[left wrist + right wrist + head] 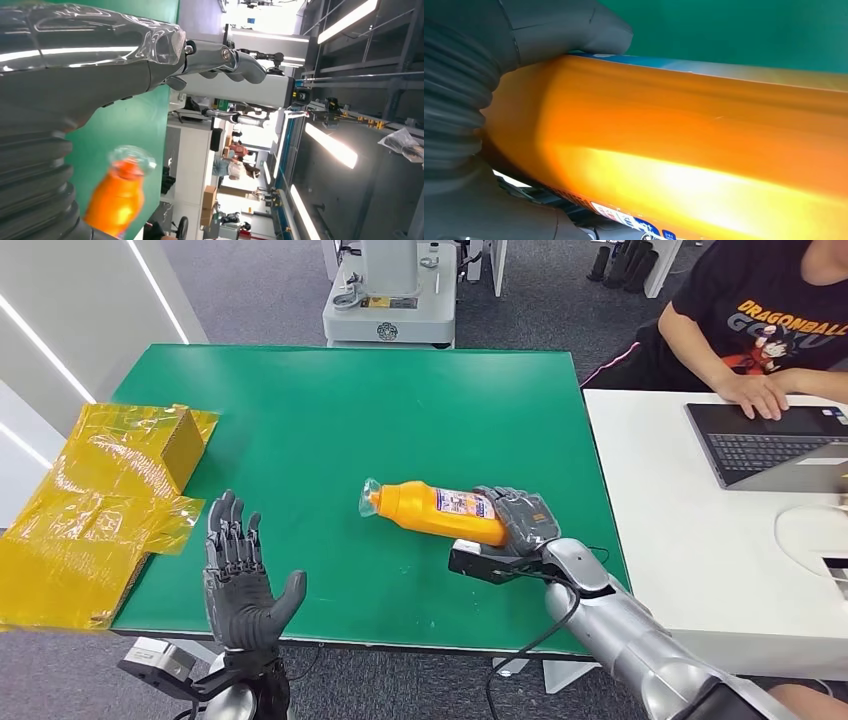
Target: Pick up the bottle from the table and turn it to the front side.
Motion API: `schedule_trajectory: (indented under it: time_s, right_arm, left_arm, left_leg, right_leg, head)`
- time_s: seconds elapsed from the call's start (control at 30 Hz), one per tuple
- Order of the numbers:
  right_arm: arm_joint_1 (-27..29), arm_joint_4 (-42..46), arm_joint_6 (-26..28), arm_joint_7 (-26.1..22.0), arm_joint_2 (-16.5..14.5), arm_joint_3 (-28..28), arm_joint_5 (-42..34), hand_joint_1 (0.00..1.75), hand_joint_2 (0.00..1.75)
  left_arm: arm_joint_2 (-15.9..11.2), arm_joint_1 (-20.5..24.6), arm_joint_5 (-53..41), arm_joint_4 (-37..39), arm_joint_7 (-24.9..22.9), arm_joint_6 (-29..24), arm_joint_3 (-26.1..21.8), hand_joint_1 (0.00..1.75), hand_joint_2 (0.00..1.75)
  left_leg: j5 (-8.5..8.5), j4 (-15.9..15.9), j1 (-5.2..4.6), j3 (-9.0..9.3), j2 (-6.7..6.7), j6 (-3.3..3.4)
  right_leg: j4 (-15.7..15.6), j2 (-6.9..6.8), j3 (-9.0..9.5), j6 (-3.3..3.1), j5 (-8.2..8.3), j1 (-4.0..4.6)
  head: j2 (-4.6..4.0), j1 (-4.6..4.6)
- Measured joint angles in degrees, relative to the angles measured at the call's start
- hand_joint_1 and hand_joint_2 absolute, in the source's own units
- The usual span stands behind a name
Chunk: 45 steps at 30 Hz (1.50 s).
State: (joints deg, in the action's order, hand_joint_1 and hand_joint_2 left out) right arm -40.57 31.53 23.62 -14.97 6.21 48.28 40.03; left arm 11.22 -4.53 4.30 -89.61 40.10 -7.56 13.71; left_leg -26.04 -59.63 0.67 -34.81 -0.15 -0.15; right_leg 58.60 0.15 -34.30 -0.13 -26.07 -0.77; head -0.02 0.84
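Observation:
An orange bottle [437, 510] with a clear cap and a printed label is held on its side just above the green table [330, 420], cap pointing left. My right hand [520, 522] grips its base end, fingers wrapped over the top. In the right wrist view the orange bottle body [684, 140] sits against the palm, with the thumb [569, 30] pressed on its edge. My left hand [238, 575] is raised at the table's near left edge, fingers spread and holding nothing. The left wrist view shows its fingers [220, 60] apart and the bottle [117, 197] beyond them.
Crumpled yellow packaging [105, 500] covers the table's left edge. A white desk [700, 560] adjoins on the right, where a seated person [770, 320] has a hand at a laptop [765, 445]. A grey machine base [390, 300] stands behind the table.

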Motion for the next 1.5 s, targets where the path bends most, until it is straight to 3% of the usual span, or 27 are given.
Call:
schedule_trajectory:
  time_s: [0.33, 0.6, 0.9, 1.3, 1.5]
  right_arm:
    - [10.66, 11.50, 9.82, -15.82, -4.23, -10.38, -14.37, 1.75, 1.75]
    - [20.73, 22.92, 12.49, -22.58, -7.03, -13.11, -19.80, 1.75, 1.75]
    - [25.12, 31.36, 8.69, -16.85, -8.88, -12.75, -12.06, 1.75, 1.75]
    - [25.35, 34.11, 1.87, -9.84, -9.29, -13.75, -2.16, 1.75, 1.75]
    - [25.47, 33.69, -0.70, -7.86, -9.28, -13.78, -0.81, 1.75, 1.75]
  left_arm:
    - [-0.06, 1.27, 1.44, 0.65, -0.02, -1.20, 1.27, 0.00, 1.75]
    - [-0.45, 6.34, 0.18, 4.99, -6.58, 6.16, 5.50, 0.00, 1.75]
    - [-0.22, 11.94, 1.26, 11.09, -9.41, 9.42, 9.03, 0.00, 1.75]
    - [-0.21, 12.29, 2.06, 12.63, -10.43, 10.15, 10.16, 0.00, 1.75]
    - [-0.22, 11.83, 1.81, 12.66, -10.51, 10.38, 10.17, 0.00, 1.75]
  left_leg:
    - [-0.01, 0.04, 0.00, -0.02, -0.01, -0.01]
    - [-0.01, 0.03, 0.00, -0.08, -0.06, -0.01]
    - [0.00, 0.03, 0.00, -0.07, -0.02, -0.01]
    - [0.00, 0.03, 0.00, -0.08, 0.00, -0.01]
    - [0.00, 0.03, 0.00, -0.08, 0.00, -0.01]
  right_leg:
    - [0.00, -0.02, -0.05, 0.00, -0.05, 0.00]
    - [-0.01, -0.06, -0.09, 0.01, -0.05, 0.00]
    - [0.00, -0.02, -0.11, -0.01, -0.03, 0.00]
    - [-0.01, 0.01, -0.12, -0.01, -0.04, 0.00]
    - [-0.01, 0.01, -0.13, -0.01, -0.04, 0.00]
  head:
    - [0.00, 0.00]
    - [-0.01, 0.01]
    - [0.00, 0.00]
    - [0.00, 0.00]
    - [0.00, 0.01]
